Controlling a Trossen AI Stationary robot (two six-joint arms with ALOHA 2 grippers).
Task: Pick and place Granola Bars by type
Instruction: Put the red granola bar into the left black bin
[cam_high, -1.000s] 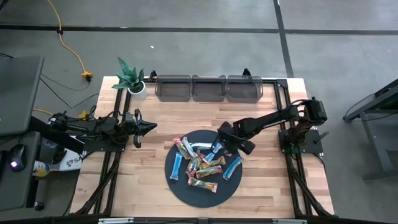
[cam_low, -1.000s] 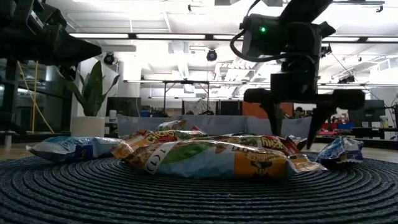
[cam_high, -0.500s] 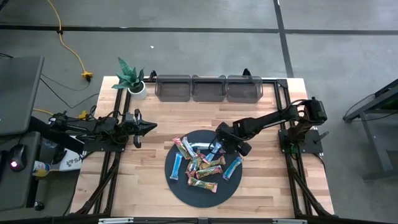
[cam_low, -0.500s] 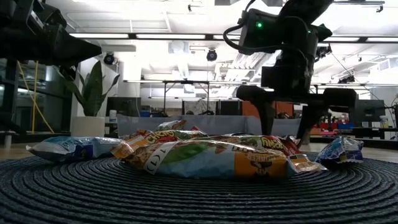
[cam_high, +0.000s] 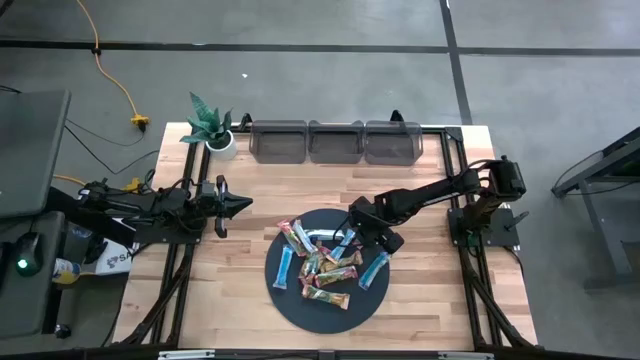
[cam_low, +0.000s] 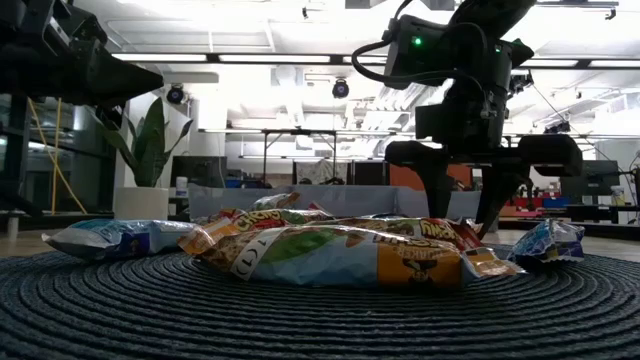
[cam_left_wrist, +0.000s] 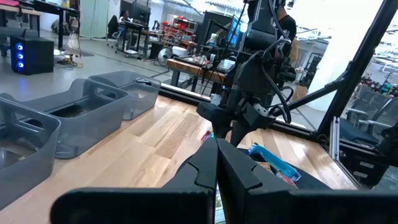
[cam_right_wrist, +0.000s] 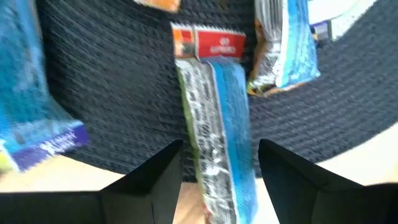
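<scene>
Several granola bars (cam_high: 320, 262) lie piled on a dark round woven disc (cam_high: 290, 300); they fill the front of the low view (cam_low: 340, 250). My right gripper (cam_high: 358, 238) points down over the disc's far right part, open. Its fingers stand on either side of a light-blue and silver bar with a red end (cam_right_wrist: 217, 124), which lies flat on the disc. My left gripper (cam_high: 240, 204) waits shut above the table's left side, pointing level toward the disc. My right gripper comes from above, its two fingers (cam_right_wrist: 155, 180) lying along the bar's long edges (cam_right_wrist: 186, 155). Whether they touch the wrapper I cannot tell. The bar lies flat on the disc.
Three clear bins (cam_high: 335, 140) stand in a row at the far edge. A potted plant (cam_high: 210, 125) stands at the far left corner. More light-blue bars (cam_right_wrist: 283, 43) lie close on both sides of the straddled one. Bare wood lies around the disc.
My right gripper has rolled about its pointing line and tipped a little over the disc's far right part, and its fingers have drawn closer together around the light-blue bar. The bars have not moved.
</scene>
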